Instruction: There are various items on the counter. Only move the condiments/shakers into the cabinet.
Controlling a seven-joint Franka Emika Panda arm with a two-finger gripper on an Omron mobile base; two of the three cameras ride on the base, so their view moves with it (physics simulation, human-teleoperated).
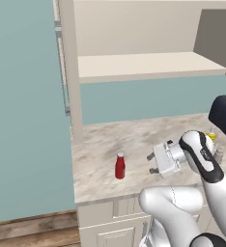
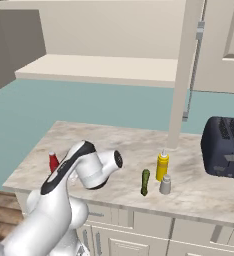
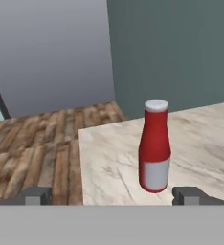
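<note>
The small red bottle with white cap and label stands upright near the left front corner of the marbled counter. My gripper is open, level with the bottle and a short way to its right, pointing at it. In the hand view the red bottle stands just ahead, right of centre between the spread fingertips, untouched. The yellow squeeze bottle, grey shaker and dark green vegetable stand together further right. My arm partly hides the red bottle. The cabinet shelf above holds nothing.
A dark toaster sits at the counter's right end. The cabinet's tall side post comes down to the counter behind the yellow bottle. The counter's left edge drops to a wooden floor just beyond the red bottle.
</note>
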